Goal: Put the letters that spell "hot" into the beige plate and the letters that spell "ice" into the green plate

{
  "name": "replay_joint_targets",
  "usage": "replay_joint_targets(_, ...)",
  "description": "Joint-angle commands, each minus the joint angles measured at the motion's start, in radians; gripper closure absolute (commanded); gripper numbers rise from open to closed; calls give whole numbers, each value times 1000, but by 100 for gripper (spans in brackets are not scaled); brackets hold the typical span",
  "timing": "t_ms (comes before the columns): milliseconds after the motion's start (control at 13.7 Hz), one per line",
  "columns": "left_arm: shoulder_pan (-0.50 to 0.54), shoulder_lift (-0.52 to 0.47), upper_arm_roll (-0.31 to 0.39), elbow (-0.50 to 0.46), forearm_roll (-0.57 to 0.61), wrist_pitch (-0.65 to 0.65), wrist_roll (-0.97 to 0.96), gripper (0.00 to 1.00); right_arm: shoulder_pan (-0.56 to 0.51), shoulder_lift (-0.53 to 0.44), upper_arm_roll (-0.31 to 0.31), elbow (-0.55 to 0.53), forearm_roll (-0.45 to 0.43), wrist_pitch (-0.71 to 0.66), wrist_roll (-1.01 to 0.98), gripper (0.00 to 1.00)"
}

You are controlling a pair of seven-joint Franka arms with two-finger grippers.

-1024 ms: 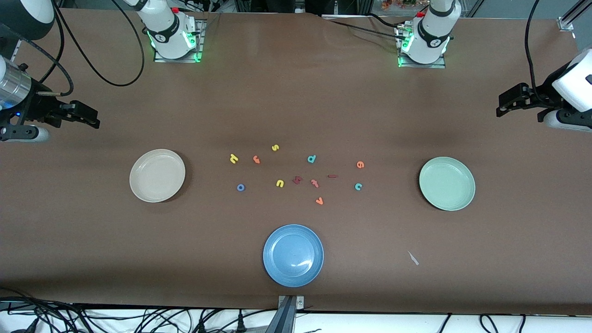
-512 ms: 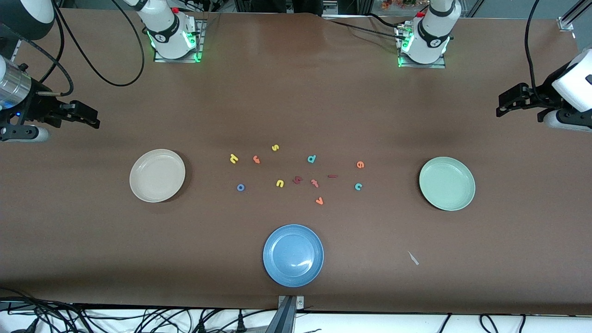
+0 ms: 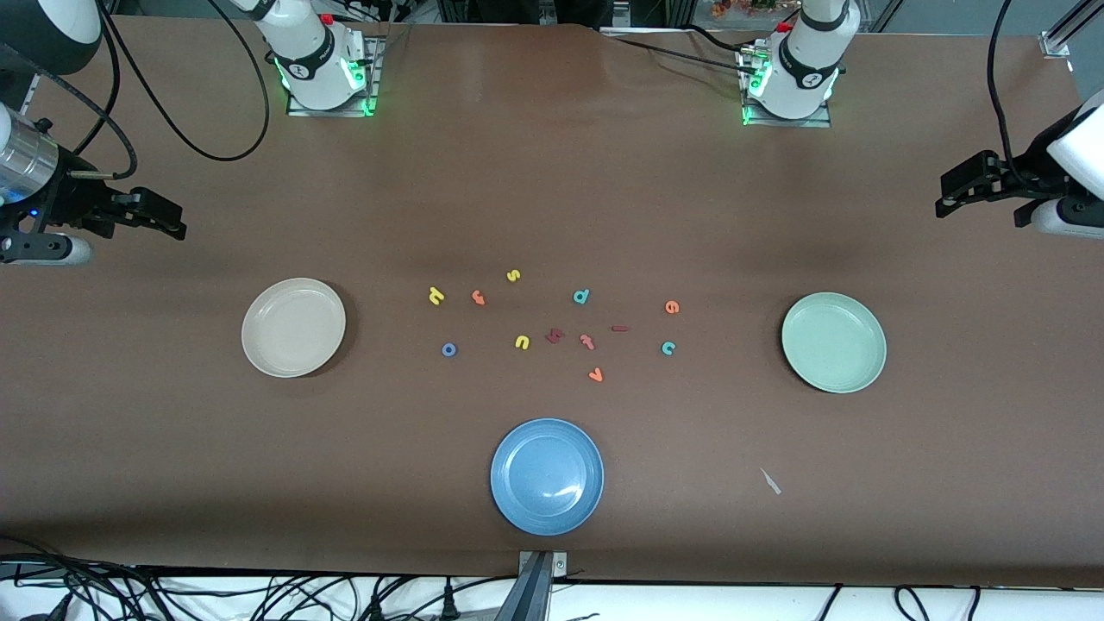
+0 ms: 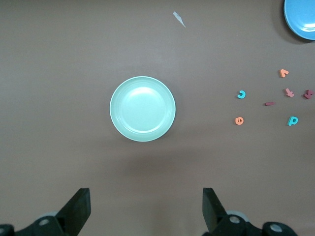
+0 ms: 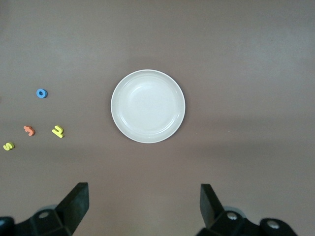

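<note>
While both arms wait raised at the table's ends, we find the left gripper (image 3: 949, 200) and the right gripper (image 3: 172, 222) with fingers spread wide and nothing held. We see the green plate (image 3: 833, 342) empty, toward the left arm's end, nearer the front camera than the spot under its gripper; the beige plate (image 3: 293, 327) sits likewise toward the right arm's end. Between the plates lie the letters (all flat on the table): yellow "h" (image 3: 436, 296), orange "t" (image 3: 479, 297), and blue "o" (image 3: 448, 349) toward the beige plate; dark red "i" (image 3: 619, 329), orange "e" (image 3: 672, 306), and teal "c" (image 3: 668, 348) toward the green plate.
</note>
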Motion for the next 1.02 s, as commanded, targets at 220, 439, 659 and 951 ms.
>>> replay_joint_targets(220,9,11,-3,24,-22,-14,17,0,0,9,2,21,-8,-13,2,0)
replay_joint_targets(439,9,9,-3,25,-22,-15,19,0,0,9,2,21,-8,-13,2,0)
replay_joint_targets(659,-8,12,-8,22,-24,-17,8,0,0,9,2,21,-8,-13,3,0)
replay_joint_targets(951,-64,67,-17,28,-22,-8,5,0,0,9,2,21,-8,-13,3,0)
